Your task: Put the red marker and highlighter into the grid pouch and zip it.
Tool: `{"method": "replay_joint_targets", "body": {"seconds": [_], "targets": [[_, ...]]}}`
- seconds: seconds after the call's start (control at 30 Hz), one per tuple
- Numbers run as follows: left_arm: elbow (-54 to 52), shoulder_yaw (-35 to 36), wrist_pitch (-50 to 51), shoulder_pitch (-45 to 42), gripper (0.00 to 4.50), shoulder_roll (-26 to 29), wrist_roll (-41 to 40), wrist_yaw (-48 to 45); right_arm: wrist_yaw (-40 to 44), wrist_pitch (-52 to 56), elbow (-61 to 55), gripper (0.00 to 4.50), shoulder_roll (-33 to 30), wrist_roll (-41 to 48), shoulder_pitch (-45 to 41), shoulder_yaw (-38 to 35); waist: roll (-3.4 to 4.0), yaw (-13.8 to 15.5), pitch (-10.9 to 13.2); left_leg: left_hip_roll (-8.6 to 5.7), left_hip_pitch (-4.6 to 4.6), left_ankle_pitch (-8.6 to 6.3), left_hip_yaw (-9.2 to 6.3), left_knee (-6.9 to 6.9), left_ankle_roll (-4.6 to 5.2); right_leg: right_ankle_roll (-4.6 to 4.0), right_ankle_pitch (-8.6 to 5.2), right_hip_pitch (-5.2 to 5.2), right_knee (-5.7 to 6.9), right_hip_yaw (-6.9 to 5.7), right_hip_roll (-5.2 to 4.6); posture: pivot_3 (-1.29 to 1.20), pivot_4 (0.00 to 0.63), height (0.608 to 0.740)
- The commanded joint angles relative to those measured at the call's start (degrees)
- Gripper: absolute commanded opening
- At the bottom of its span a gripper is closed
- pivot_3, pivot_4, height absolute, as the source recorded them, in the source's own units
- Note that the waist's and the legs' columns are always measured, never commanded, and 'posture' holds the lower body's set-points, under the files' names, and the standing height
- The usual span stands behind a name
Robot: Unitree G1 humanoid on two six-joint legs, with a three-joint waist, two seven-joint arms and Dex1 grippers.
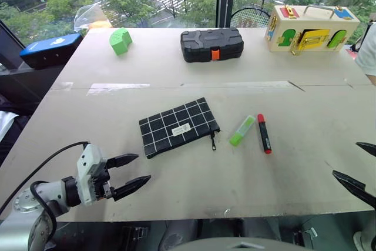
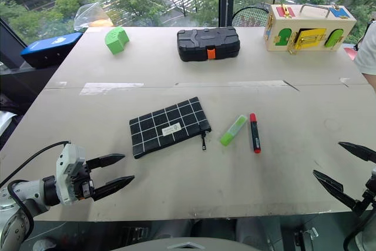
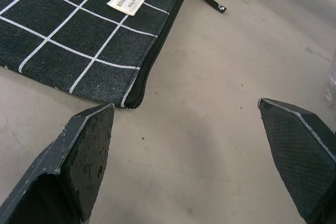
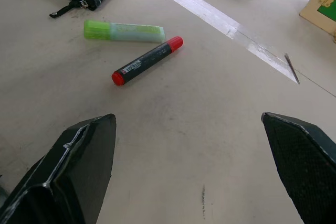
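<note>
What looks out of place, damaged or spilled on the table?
Nothing stands out. The pouch, highlighter and marker lie flat and apart on the table, both pens capped. Both grippers are open and empty.

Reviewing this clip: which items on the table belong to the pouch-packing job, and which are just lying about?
Part of the job:
- red marker
- highlighter, lying beside it
- grid pouch, flat on the table
- left gripper and right gripper, both open and holding nothing

Just lying about:
- black hard case with orange latch
- green block
- wooden latch box
- blue device
</note>
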Motion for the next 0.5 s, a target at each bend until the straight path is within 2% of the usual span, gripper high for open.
{"method": "replay_joint_targets", "body": {"seconds": [0.03,0.17,0.37,0.43,0.5], "targets": [[-3.56,1.73,1.36,-0.06,4.45,-0.02,-2.71,1.25,-0.07,-1.46,-0.38,4.50,-0.29,0.62,-0.45,-0.22,0.01,0.00,0.00,0.00,0.00,0.00,0.00,0.00,0.00,0.00,0.00,0.00,0.00,0.00,0.00,0.00,0.150,0.740],[-6.51,1.33,4.66,-2.20,4.45,-1.82,-5.37,5.79,-1.40,-1.38,-0.71,4.50,-0.34,1.02,-2.89,3.05,-0.03,-0.01,0.02,0.01,0.00,-0.01,0.00,0.01,0.00,0.00,0.00,0.00,0.00,0.00,-0.02,0.00,0.150,0.740],[-5.83,3.11,12.00,-9.24,4.45,-3.71,-11.39,14.75,-3.43,1.38,-5.29,4.50,-1.00,6.23,-6.80,6.27,-0.01,0.01,0.04,0.00,0.00,0.00,-0.02,0.03,0.00,0.13,0.08,0.01,0.00,-0.01,0.00,0.00,0.150,0.740],[-3.00,3.17,5.77,-10.46,4.45,-2.83,-5.96,13.96,-3.28,2.92,-7.94,4.50,-1.72,8.89,-7.20,7.79,-0.01,-0.06,0.03,0.03,0.01,-0.01,-0.10,0.01,-0.03,0.18,0.11,-0.01,0.01,-0.06,0.07,0.00,0.150,0.740],[2.71,2.05,-7.44,-10.19,4.45,-0.25,2.39,7.93,-3.35,3.94,-9.72,4.50,-2.61,9.81,-7.62,9.60,-0.05,-0.13,0.00,0.06,0.05,-0.02,-0.10,-0.02,-0.10,0.17,0.12,0.00,0.01,-0.06,0.11,0.00,0.150,0.740]]}}
